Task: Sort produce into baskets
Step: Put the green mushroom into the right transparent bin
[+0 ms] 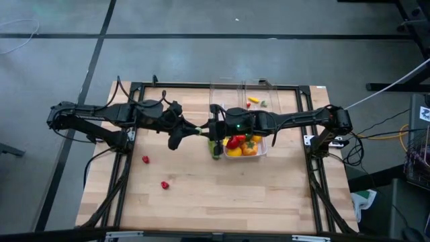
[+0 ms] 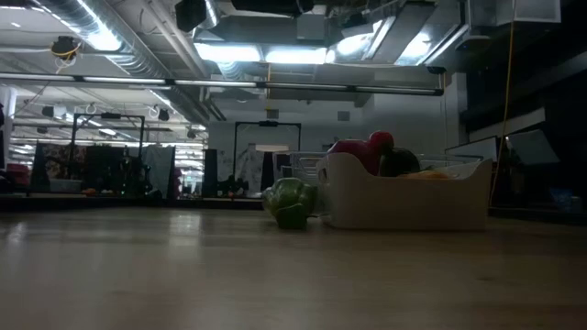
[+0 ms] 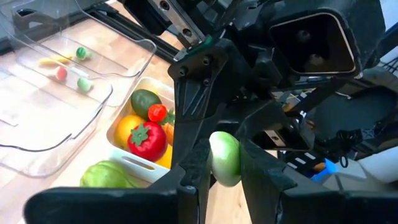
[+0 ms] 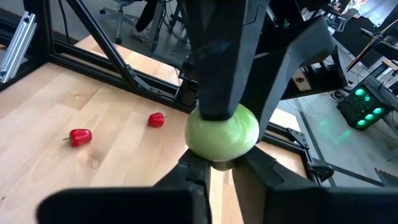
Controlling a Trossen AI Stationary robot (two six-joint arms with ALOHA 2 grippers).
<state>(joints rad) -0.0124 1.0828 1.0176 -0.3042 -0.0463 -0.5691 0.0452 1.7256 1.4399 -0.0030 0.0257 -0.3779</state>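
My two grippers meet above the table's middle, left [image 1: 195, 129] and right [image 1: 209, 128], both shut on one pale green round piece [image 3: 224, 158] [image 4: 222, 134]. Just nearer stands the whitish tub [image 1: 261, 152] [image 2: 408, 202], filled with red, yellow and orange pieces. A green ribbed piece [image 1: 216, 149] [image 2: 290, 202] rests on the table against the tub's left wall. Two clear tubs [image 1: 225, 94] [image 1: 269, 94] stand at the far edge; one holds tiny bits [image 1: 252, 101]. Two small red pieces [image 1: 145, 159] [image 1: 164, 185] lie on the wood to the near left. My left gripper pinches the pale green piece's sides [image 3: 214, 163] between its two fingers. It comes level from the table's left. The piece is lifted clear of the table. My right gripper has the same piece's lower part [image 4: 211, 160] between its fingertips, level from the table's right.
A black frame [image 1: 201, 86] borders the table's far edge and sides. Open wood lies at the near half of the table [image 1: 228, 202]. The room beyond shows in the low view.
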